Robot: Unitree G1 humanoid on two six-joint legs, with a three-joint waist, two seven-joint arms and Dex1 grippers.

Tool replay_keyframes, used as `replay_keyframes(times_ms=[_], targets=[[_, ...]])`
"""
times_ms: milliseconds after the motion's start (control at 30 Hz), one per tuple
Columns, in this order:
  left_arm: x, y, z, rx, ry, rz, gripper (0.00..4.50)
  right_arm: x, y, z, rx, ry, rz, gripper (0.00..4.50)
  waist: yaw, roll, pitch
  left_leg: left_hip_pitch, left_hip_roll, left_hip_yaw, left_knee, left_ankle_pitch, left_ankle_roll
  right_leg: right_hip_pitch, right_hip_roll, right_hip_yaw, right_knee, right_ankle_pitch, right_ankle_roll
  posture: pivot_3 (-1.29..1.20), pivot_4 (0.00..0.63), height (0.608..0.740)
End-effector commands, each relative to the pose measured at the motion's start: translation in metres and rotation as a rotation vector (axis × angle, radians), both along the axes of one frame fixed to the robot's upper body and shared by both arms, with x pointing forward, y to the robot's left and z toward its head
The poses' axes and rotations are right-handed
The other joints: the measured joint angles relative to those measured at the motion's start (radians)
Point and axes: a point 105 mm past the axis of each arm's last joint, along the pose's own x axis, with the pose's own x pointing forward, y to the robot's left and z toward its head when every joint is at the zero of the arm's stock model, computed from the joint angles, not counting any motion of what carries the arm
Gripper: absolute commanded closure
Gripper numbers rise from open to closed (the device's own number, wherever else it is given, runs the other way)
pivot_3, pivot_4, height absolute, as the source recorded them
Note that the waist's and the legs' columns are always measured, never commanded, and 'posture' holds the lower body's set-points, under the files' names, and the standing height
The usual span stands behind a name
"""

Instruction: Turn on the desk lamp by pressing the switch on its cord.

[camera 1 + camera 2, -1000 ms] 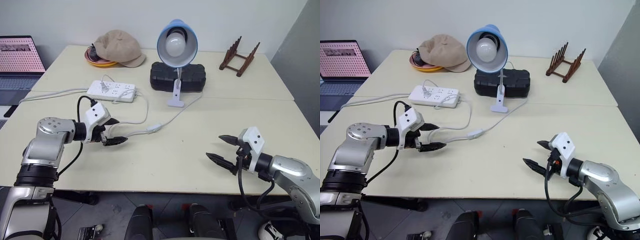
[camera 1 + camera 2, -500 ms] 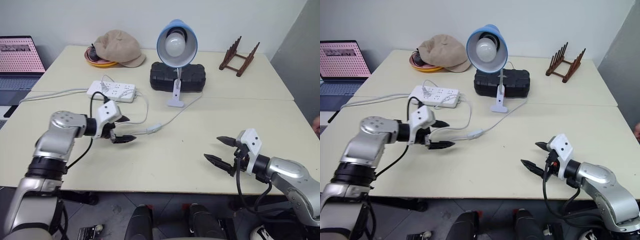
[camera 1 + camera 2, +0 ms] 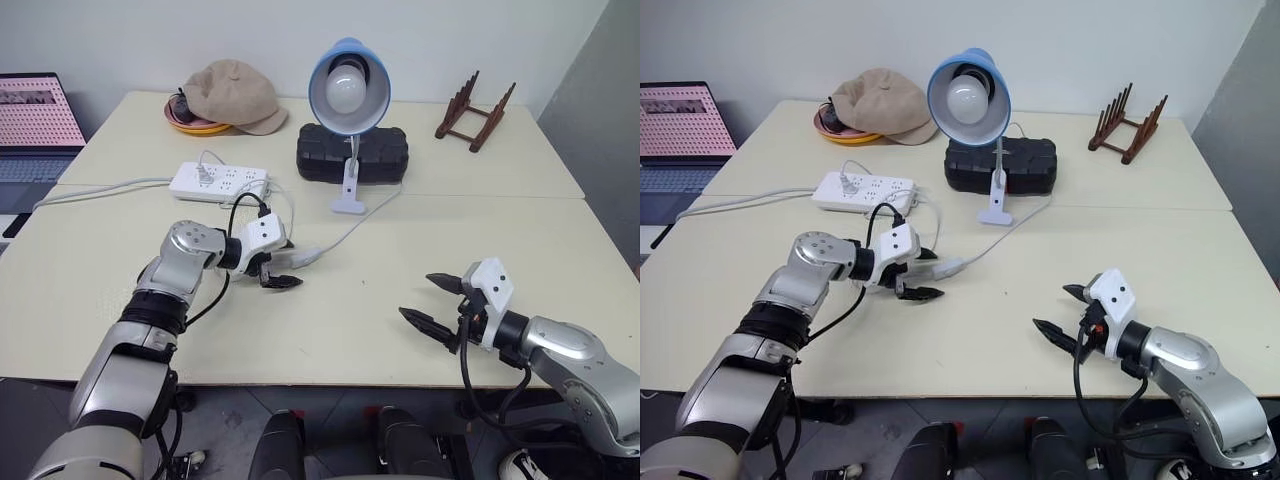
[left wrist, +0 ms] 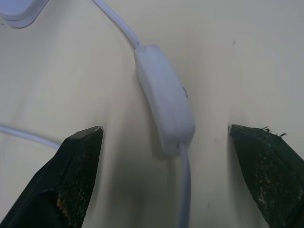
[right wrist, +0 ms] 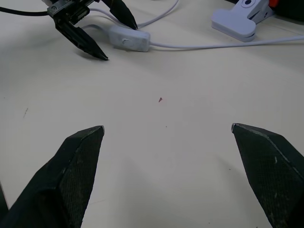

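Note:
The desk lamp [image 3: 348,85] stands clipped upright at mid-table, its blue shade and white bulb facing me. Its thin white cord [image 3: 345,232] runs forward and left to the switch [image 3: 305,257], a small white block lying flat on the table. My left gripper [image 3: 285,268] is open and angled down, with one black finger on each side of the switch [image 4: 166,104], not touching it. My right gripper [image 3: 417,296] hovers open over bare table at the front right, well away from the switch [image 5: 130,40].
A white power strip [image 3: 220,182] with its thick cable lies behind the left gripper. A black case [image 3: 352,155] sits behind the lamp. At the back are a tan cap [image 3: 232,95], a wooden rack [image 3: 475,112] and a laptop [image 3: 40,110].
My left gripper has moved right and a little down, from beside the cord's loop to straddling the switch, and its wrist has rolled. The right gripper has stayed put.

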Motion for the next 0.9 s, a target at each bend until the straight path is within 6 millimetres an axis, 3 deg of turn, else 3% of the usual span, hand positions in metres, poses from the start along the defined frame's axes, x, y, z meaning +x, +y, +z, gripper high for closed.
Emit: replay_keyframes(times_ms=[33, 567, 667, 733, 800, 900], targets=[[0.002, -0.001, 0.007, 0.012, -0.022, -0.034, 0.88, -0.003, 0.002, 0.012, 0.003, -0.047, 0.005, 0.00, -0.001, 0.000, 0.000, 0.000, 0.000, 0.000, 0.000, 0.000, 0.000, 0.000, 0.000, 0.000, 0.000, 0.000, 0.000, 0.00, 0.150, 0.740], [0.008, -0.001, 0.004, 0.009, -0.014, -0.017, 4.12, -0.002, 0.002, 0.011, 0.007, -0.045, 0.003, 0.00, -0.001, 0.000, 0.000, 0.000, 0.000, 0.000, 0.000, 0.000, 0.000, 0.000, 0.000, 0.000, 0.001, 0.000, 0.000, 0.00, 0.150, 0.740], [0.007, -0.003, 0.006, -0.020, 0.008, -0.012, 4.15, -0.002, 0.003, 0.011, 0.010, -0.041, 0.007, 0.00, -0.001, 0.000, 0.000, 0.000, 0.000, 0.000, 0.000, 0.000, 0.000, 0.000, 0.000, 0.000, 0.001, 0.000, 0.000, 0.00, 0.150, 0.740], [0.003, -0.011, 0.014, -0.134, 0.110, 0.008, 4.15, -0.004, 0.007, 0.009, 0.034, -0.021, 0.021, 0.00, -0.001, 0.000, 0.000, 0.000, 0.000, 0.000, 0.000, 0.000, 0.000, 0.000, 0.000, 0.000, 0.001, 0.000, 0.000, 0.00, 0.150, 0.740], [-0.004, -0.025, 0.037, -0.361, 0.303, 0.040, 4.15, -0.007, 0.015, 0.008, 0.174, 0.084, 0.035, 0.00, -0.002, 0.000, 0.000, 0.000, 0.000, 0.000, 0.000, 0.000, 0.000, 0.000, 0.000, 0.000, 0.001, 0.000, 0.000, 0.00, 0.150, 0.740], [-0.025, -0.040, 0.063, -0.568, 0.538, 0.005, 4.15, -0.011, 0.028, 0.015, 0.440, 0.246, 0.084, 0.00, -0.005, -0.001, 0.000, -0.001, 0.000, -0.002, 0.000, 0.000, 0.000, 0.000, 0.001, -0.001, 0.001, 0.001, 0.001, 0.00, 0.150, 0.740]])
